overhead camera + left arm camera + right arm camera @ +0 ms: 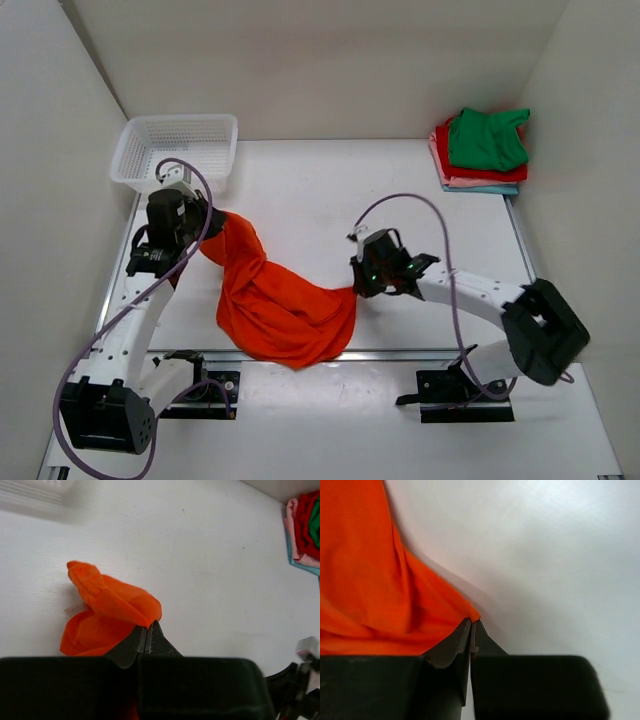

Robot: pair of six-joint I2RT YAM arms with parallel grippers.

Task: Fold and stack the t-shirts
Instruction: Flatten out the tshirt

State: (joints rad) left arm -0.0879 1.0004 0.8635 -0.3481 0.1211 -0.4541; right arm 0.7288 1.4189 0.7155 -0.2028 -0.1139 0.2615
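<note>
The bright orange t-shirt [275,300] hangs bunched and twisted between my two grippers over the table's left front. My left gripper [205,222] is shut on its upper left end; the left wrist view shows the cloth [107,602] pinched at the tips of that gripper [148,625]. My right gripper [357,282] is shut on the shirt's right edge, where a corner of cloth [395,590] is pinched at its tips [472,622]. The folded t-shirts [483,150], green on red, pink and light blue, are stacked at the back right.
A white plastic mesh basket [178,150] stands at the back left, just behind the left gripper. White walls enclose the table on three sides. The stack also shows at the right edge of the left wrist view [305,530].
</note>
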